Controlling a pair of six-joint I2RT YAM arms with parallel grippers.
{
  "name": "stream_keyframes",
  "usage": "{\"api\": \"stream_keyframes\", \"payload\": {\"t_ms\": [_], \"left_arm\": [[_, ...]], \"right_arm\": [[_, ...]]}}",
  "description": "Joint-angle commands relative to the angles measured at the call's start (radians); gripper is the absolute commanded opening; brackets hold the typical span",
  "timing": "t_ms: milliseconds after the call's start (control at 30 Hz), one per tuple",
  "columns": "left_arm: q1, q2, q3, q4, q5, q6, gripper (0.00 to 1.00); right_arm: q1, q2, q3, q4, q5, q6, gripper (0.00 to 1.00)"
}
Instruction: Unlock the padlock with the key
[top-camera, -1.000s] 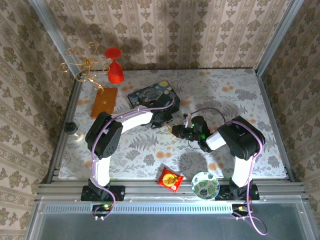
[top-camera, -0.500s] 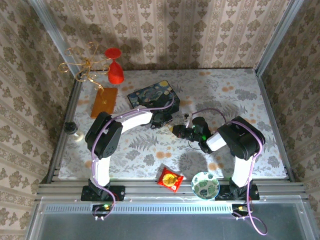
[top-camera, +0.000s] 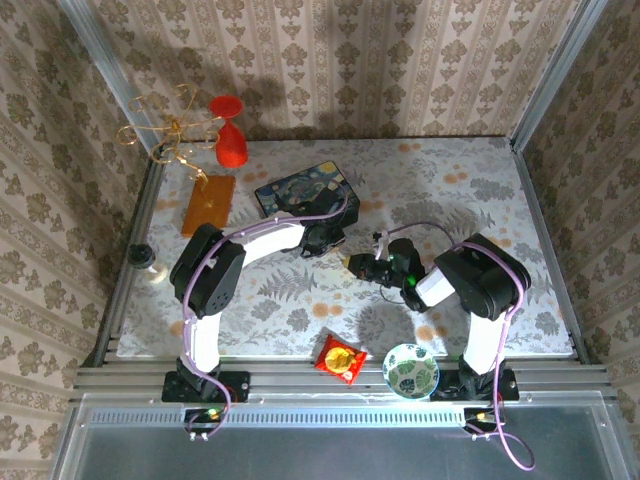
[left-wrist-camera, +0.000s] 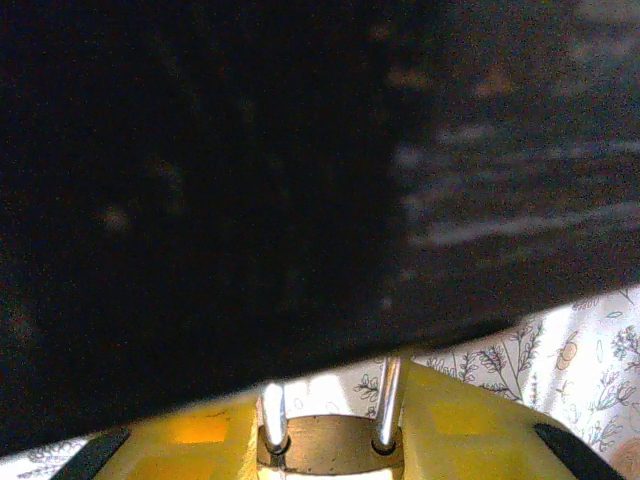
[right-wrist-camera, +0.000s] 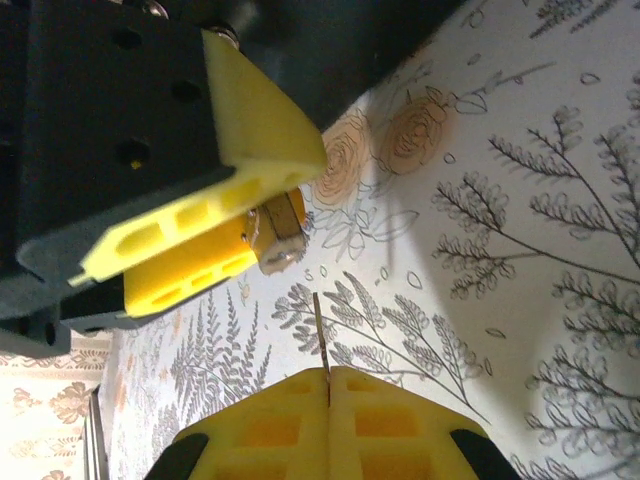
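The tiny brass padlock (left-wrist-camera: 330, 450) sits between the yellow fingers of my left gripper (left-wrist-camera: 330, 440), which is shut on its body. Its thin silvery shackle (left-wrist-camera: 386, 400) points toward the dark box just ahead. In the right wrist view the padlock (right-wrist-camera: 276, 232) shows its key end, held by the left gripper (right-wrist-camera: 245, 215). My right gripper (right-wrist-camera: 328, 385) is shut on the key (right-wrist-camera: 322, 335). The thin blade sticks out toward the padlock, with a small gap between them. From above, the left gripper (top-camera: 331, 242) and the right gripper (top-camera: 362, 267) meet at mid-table.
The dark blue painted box (top-camera: 305, 190) lies right behind the left gripper. An orange block (top-camera: 208, 203), a red goblet (top-camera: 230, 135) and a gold wire stand (top-camera: 170, 130) are at the back left. A red packet (top-camera: 340, 358) and a patterned bowl (top-camera: 410, 370) lie near the front edge.
The right arm's wrist has shifted slightly toward the near edge, and its cable loop has dropped. The left arm and the padlock have stayed put.
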Motion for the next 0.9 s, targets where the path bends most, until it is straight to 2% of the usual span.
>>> {"api": "stream_keyframes", "payload": {"t_ms": [0,200,867], "left_arm": [[0.015,-0.075,0.005,0.039,0.005,-0.036,0.0],[0.023,-0.07,0.009,0.036,0.061,-0.096,0.0],[0.037,-0.067,0.011,0.081,0.118,-0.15,0.0]], "right_arm": [[-0.002,0.006,-0.014,0.081,0.034,0.007,0.0],[-0.003,0.061,-0.031,0.244,0.05,0.047,0.0],[-0.003,0.064,-0.01,0.242,0.063,0.048,0.0]]}}
